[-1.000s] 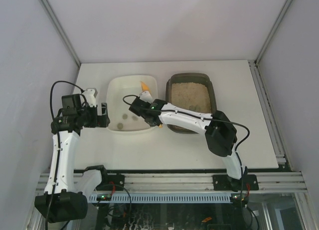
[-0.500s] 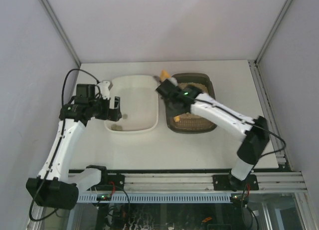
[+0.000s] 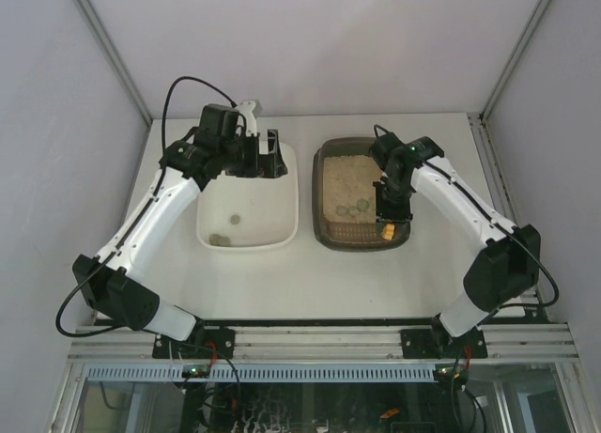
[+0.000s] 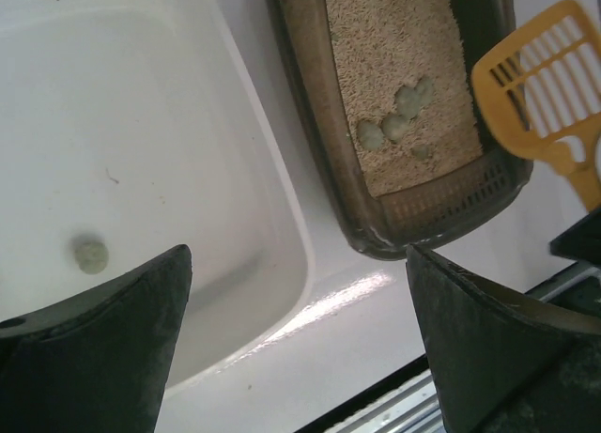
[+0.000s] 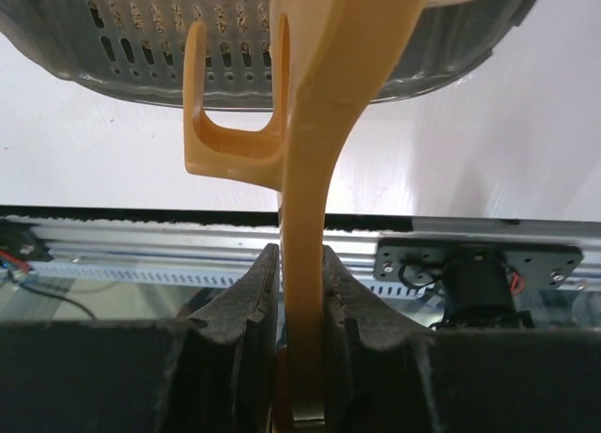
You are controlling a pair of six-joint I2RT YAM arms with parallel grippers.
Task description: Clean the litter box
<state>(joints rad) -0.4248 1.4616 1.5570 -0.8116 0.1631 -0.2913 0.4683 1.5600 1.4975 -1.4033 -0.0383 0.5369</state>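
The litter box (image 3: 317, 203) sits on the white table (image 3: 282, 283), right of centre and toward the far side; the white tub (image 3: 294, 198) lies just beside it on its left, long sides parallel. Beige litter (image 3: 352, 175) covers the box floor; a small cluster of greenish-grey clumps (image 3: 352, 208) lies in it toward the near end. The right gripper (image 5: 302, 255) hangs over the near end of the box, jaws clamped tight on the handle of a yellow litter scoop (image 5: 305, 170); the wrist view shows the handle's side hook (image 5: 221, 137) in front of the box's perforated end wall. In the left wrist view the scoop's slotted head overlaps the box's right rim. The left gripper (image 4: 298, 255) hovers above the far end of the tub, its dark fingers (image 4: 103, 330) spread wide apart; three grey pellets (image 3: 235, 220) rest on the tub floor toward its near end, two of them touching.
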